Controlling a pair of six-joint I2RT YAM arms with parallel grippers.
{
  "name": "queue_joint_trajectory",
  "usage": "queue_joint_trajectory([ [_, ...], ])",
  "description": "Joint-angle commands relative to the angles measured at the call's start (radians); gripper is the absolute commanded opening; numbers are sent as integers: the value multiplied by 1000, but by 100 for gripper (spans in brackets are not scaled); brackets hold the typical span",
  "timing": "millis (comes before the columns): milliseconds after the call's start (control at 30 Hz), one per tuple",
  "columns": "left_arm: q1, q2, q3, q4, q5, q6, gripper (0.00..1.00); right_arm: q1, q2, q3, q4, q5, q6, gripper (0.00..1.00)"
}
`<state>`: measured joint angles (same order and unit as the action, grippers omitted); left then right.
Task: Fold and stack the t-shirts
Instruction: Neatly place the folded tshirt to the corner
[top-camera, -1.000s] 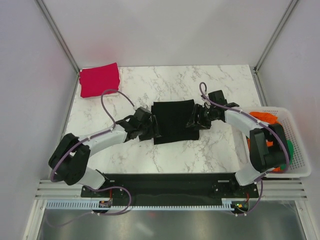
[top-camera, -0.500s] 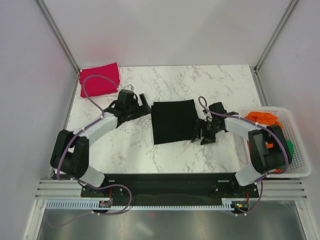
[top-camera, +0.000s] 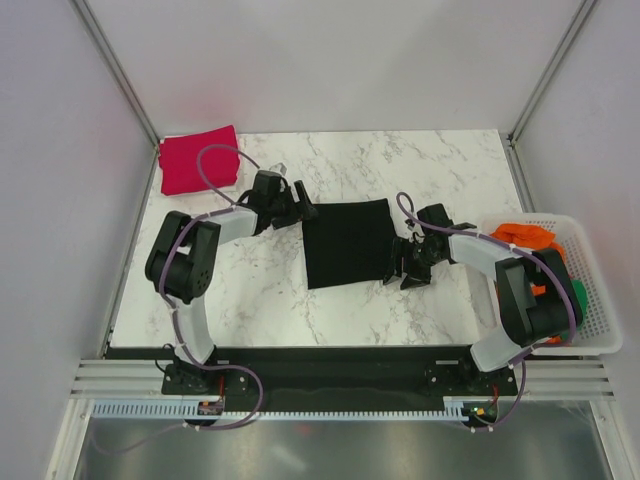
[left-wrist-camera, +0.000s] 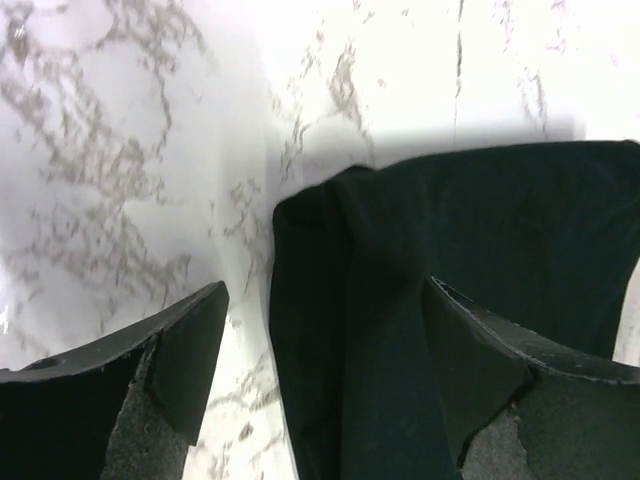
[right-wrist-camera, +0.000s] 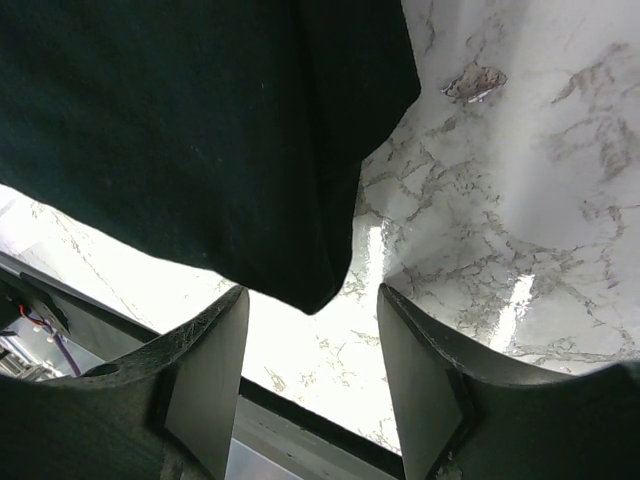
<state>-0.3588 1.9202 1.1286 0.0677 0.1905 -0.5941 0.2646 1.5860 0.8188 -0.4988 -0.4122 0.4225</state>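
A folded black t-shirt (top-camera: 346, 241) lies flat on the marble table. My left gripper (top-camera: 300, 213) is open at its far left corner; in the left wrist view the shirt's corner (left-wrist-camera: 420, 290) lies between the open fingers (left-wrist-camera: 185, 345). My right gripper (top-camera: 398, 268) is open at the shirt's near right corner; in the right wrist view that corner (right-wrist-camera: 250, 150) hangs just ahead of the open fingers (right-wrist-camera: 205, 375), not gripped. A folded red t-shirt (top-camera: 198, 159) lies at the far left corner of the table.
A white basket (top-camera: 598, 300) stands at the right edge with orange and green cloth (top-camera: 527, 236) inside. The enclosure's walls and metal posts ring the table. The table's near edge shows in the right wrist view (right-wrist-camera: 300, 430).
My left gripper moved from the shirt's near left side out to the left, then back to its far left corner. My right gripper slid down to the near right corner and stays there.
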Motion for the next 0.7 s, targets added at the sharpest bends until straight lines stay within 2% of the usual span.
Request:
queue_joint_trajectory([
  [0, 17, 63, 25, 84, 50, 24, 85, 5, 58, -33, 31, 110, -34, 63],
  [167, 20, 114, 14, 145, 154, -13, 71, 7, 60, -38, 32, 110, -36, 62],
  [300, 17, 112, -45, 249, 239, -75, 68, 5, 63, -38, 34, 119, -36, 62],
  [367, 18, 131, -61, 297, 286, -114, 62, 7, 63, -38, 39, 116, -34, 62],
  [400, 17, 143, -61, 331, 308, -127, 43, 5, 57, -40, 42, 113, -33, 62],
  [433, 17, 161, -56, 345, 349, -136, 29, 5, 51, -41, 43, 110, -30, 63],
  [467, 18, 163, -44, 354, 368, -147, 11, 5, 30, -43, 46, 98, -28, 63],
  [533, 21, 145, -33, 331, 383, -141, 2, 7, -7, -46, 48, 79, -21, 64],
  [600, 38, 94, 6, 256, 374, -96, 2, 8, -93, -50, 46, 55, -21, 69],
  [633, 44, 77, 29, 160, 362, -73, 2, 7, -124, -56, 45, 55, -21, 83],
  [667, 58, 54, 83, 99, 356, -26, 2, 8, -188, -61, 46, 55, -21, 91],
])
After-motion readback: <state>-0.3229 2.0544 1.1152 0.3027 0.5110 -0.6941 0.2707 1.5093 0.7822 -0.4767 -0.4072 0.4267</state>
